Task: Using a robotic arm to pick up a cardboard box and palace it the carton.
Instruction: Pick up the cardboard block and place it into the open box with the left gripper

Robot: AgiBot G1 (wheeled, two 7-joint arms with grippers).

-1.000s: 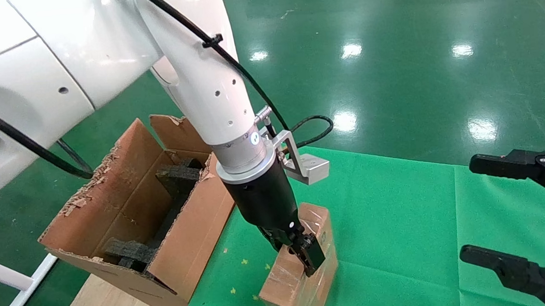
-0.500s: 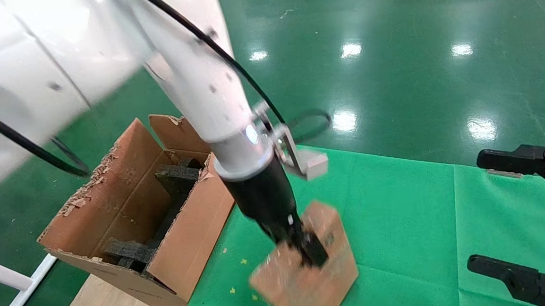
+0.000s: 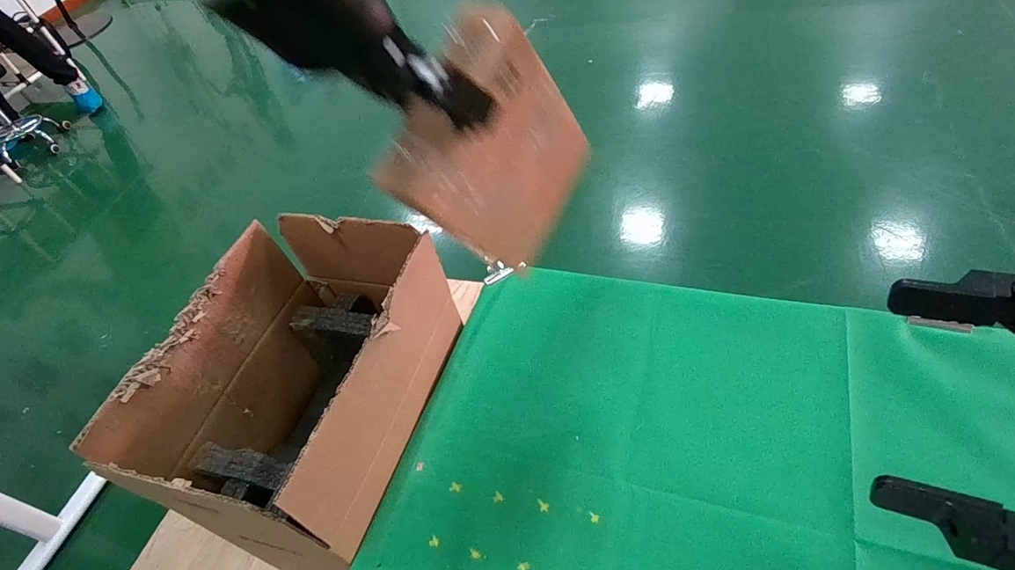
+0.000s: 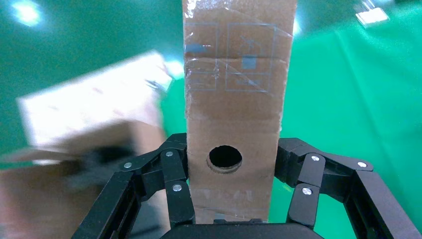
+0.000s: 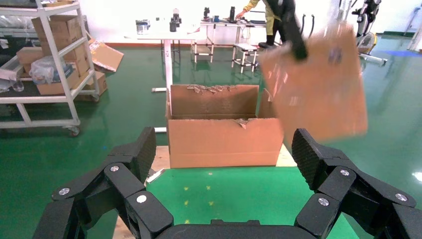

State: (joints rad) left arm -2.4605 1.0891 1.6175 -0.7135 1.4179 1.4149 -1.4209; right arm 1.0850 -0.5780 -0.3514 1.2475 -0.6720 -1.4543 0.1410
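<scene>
Glossy green floor (image 3: 773,154) lies behind the cardboard box (image 3: 487,158), which hangs tilted in the air above and beyond the open carton (image 3: 277,405). Left gripper (image 4: 231,196) clamps the box's narrow holed end. Right gripper (image 5: 221,172) hovers with jaws wide over the green table cloth (image 3: 657,417).

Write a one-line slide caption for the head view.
Left gripper holds the cardboard box in the air above the open carton; right gripper waits open.
</scene>
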